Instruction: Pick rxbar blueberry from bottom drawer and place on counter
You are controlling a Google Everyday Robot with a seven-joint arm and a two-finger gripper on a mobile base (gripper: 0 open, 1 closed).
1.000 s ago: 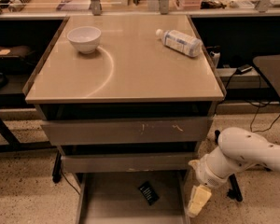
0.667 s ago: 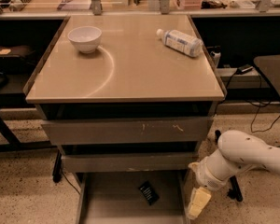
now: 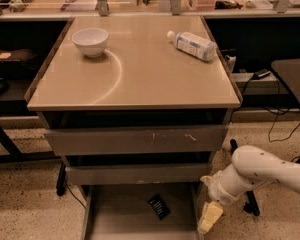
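Note:
The rxbar blueberry, a small dark flat wrapper, lies on the grey floor of the open bottom drawer, right of its middle. The gripper hangs from the white arm at the drawer's right rail, to the right of the bar and apart from it. Its cream-coloured fingers point down. The tan counter tops the drawer unit above.
A white bowl stands at the counter's back left. A clear plastic bottle with a white label lies at the back right. Two upper drawers are shut. Cables and a dark chair are at the right.
The arm and gripper have shifted slightly; the bar, bowl and bottle have not moved.

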